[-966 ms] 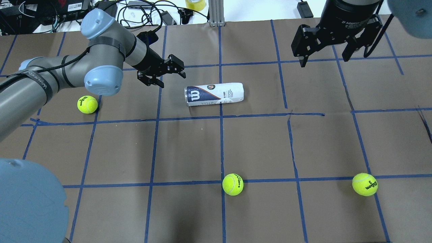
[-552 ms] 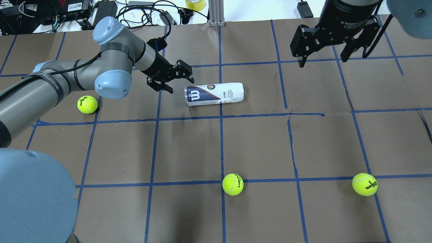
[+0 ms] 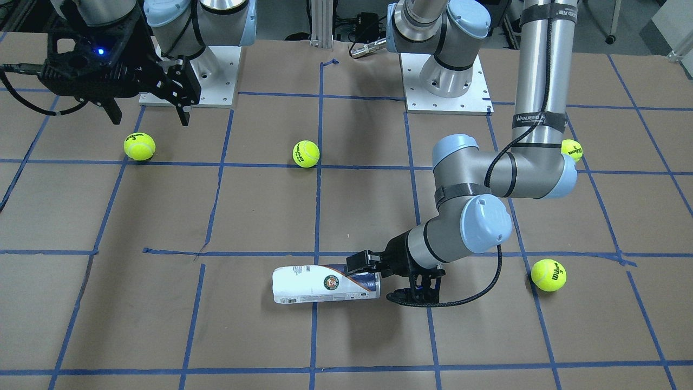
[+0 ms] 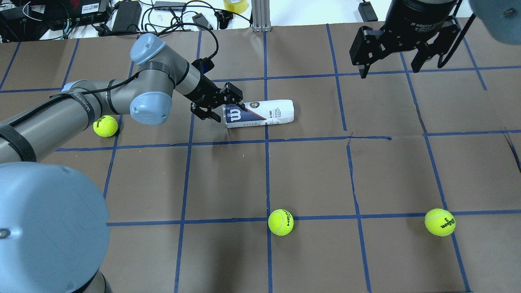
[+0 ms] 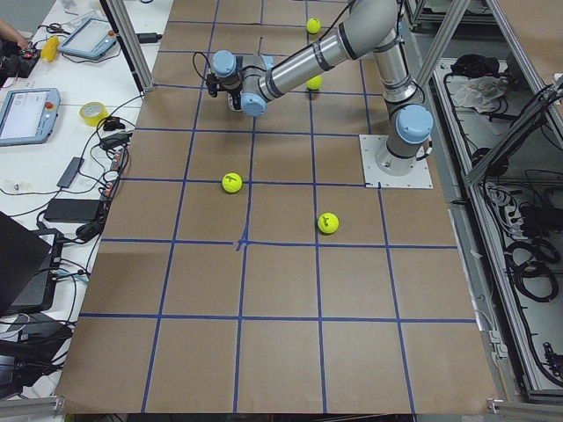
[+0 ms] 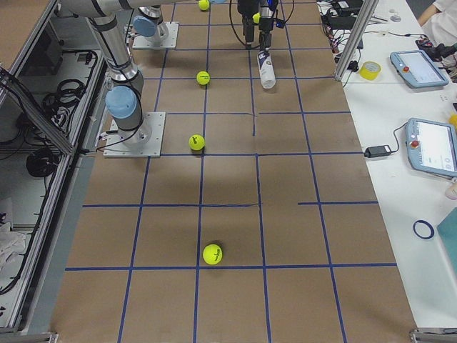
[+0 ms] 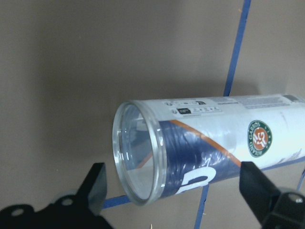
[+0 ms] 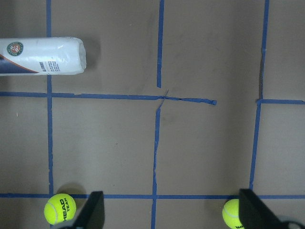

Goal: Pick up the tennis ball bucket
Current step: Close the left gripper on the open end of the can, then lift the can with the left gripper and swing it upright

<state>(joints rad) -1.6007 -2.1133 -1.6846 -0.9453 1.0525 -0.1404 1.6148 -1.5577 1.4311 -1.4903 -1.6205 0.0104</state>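
The tennis ball bucket is a clear can with a white and navy label. It lies on its side on the brown table, also seen in the front view. Its open rimmed end faces my left gripper, which is open. In the left wrist view the fingers stand on either side of that end of the can without pressing it. My right gripper is open and empty, high over the far right of the table. Its wrist view shows the can's closed end at upper left.
Yellow-green tennis balls lie loose: one by my left forearm, one at the near middle, one at the near right. Cables and boxes crowd the far edge beyond the table. Blue tape lines grid the surface.
My left gripper has moved right and down to the can, and its open fingers now straddle the can's rimmed end. The can and the right gripper have hardly moved.
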